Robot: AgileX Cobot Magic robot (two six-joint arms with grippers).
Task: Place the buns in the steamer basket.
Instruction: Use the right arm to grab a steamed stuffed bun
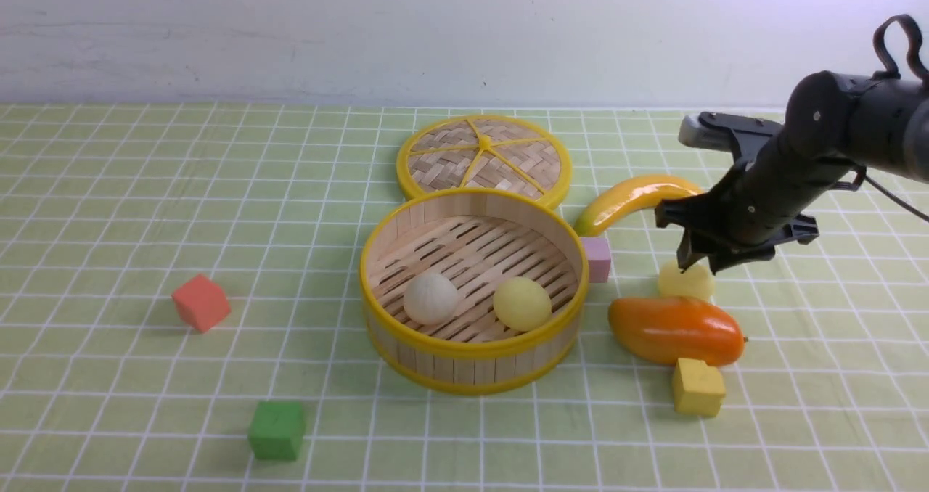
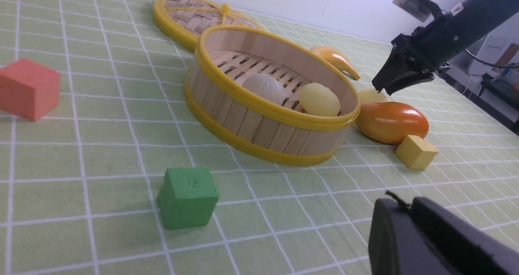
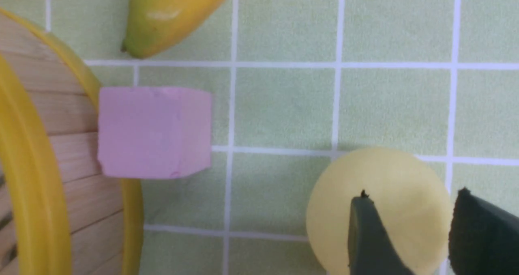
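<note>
Hovering my right gripper (image 1: 700, 265) just above the last bun (image 1: 686, 281), the pale yellow one. It sits on the checked cloth (image 1: 145, 223) outside the basket (image 1: 472, 365), just behind the mango (image 1: 675, 330) and in front of the banana (image 1: 635, 198). I can't tell if bun and mango touch. Jaws are partly open with nothing held. The wrist view puts one fingertip over the middle of the bun and the other at its edge, so I judge I'm off-centre and the gap is maybe too narrow. Two buns are done: the white bun (image 1: 430, 297) and the yellow bun (image 1: 522, 303) lie side by side on the basket's slatted floor, not touching. My left gripper (image 2: 407, 205) is parked near the front of the cloth; its fingers look pressed together and empty. To do the pick well, I should shift sideways until the bun sits midway between the fingers, open wider than the bun, then go down past its widest part before closing. Close gently, since a round ball probably rolls or pops out if pinched high. Keep the mango-side finger from nudging the mango. After that, lift well clear of the rim and pass over the pink cube (image 1: 596, 258), which sits against the basket wall. Release low over the bare slats behind the two buns so nothing bounces out.
</note>
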